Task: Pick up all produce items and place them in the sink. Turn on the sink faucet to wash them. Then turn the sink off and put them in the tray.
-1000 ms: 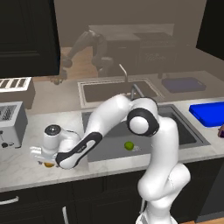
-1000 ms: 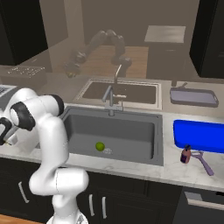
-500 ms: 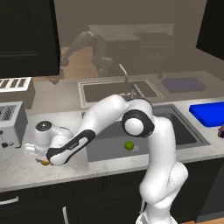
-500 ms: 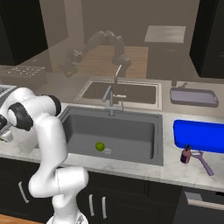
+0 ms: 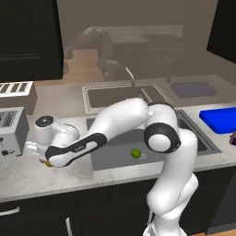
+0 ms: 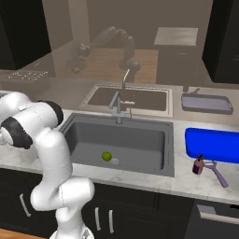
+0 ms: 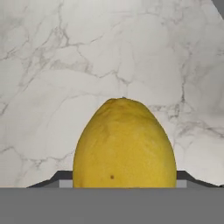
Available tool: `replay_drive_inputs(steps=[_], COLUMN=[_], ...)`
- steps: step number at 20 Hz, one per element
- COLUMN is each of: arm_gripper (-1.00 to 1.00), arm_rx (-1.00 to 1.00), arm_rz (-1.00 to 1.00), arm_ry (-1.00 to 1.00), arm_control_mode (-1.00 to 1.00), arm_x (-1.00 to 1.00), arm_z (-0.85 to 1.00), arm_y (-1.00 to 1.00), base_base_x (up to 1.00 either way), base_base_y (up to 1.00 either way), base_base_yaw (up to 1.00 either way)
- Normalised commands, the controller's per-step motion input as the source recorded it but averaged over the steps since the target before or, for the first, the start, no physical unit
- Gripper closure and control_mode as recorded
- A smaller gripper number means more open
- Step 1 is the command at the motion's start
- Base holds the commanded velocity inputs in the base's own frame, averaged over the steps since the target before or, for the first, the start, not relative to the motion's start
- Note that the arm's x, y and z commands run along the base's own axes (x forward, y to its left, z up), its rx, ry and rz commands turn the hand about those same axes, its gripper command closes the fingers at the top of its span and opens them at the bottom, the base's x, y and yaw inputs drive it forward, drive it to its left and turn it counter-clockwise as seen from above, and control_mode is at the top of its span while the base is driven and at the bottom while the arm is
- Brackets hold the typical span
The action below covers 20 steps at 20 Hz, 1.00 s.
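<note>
A yellow lemon is held above the pale marble counter left of the sink, close up in the hand view. My gripper is shut on it, one dark fingertip pressed against each side. In the left base view the gripper is raised above the counter beside the toaster, with a sliver of the lemon showing under it. The green lime rests on the floor of the dark sink, near the drain; the right base view shows the same lime. Behind the basin stands the faucet. The blue tray lies on the counter to the right.
A silver toaster stands just left of the hand. A purple utensil lies in front of the blue tray. The tray's reflection shows at the back right. The counter's front edge runs close below the gripper.
The hand moved left and up from the counter beside the toaster, and its jaws stayed shut on the lemon. The lime stayed in the sink.
</note>
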Motion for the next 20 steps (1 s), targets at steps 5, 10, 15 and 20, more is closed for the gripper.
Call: replay_drive_inputs(steps=[5, 10, 15, 20], arm_gripper=[1.00, 1.00, 1.00, 1.00], arm_rx=[0.00, 0.00, 0.00, 0.00], arm_rz=[0.00, 0.00, 0.00, 0.00], arm_ry=[0.06, 0.15, 0.15, 0.15], arm_control_mode=[-1.00, -1.00, -1.00, -1.00], arm_x=[-0.10, 0.00, 0.00, 0.00], arm_z=[0.67, 0.52, 0.14, 0.01], arm_y=[-0.80, -0.88, -0.88, -0.83], base_base_x=[0.00, 0.00, 0.00, 0.00], base_base_y=[0.00, 0.00, 0.00, 0.00], base_base_yaw=[0.00, 0.00, 0.00, 0.00])
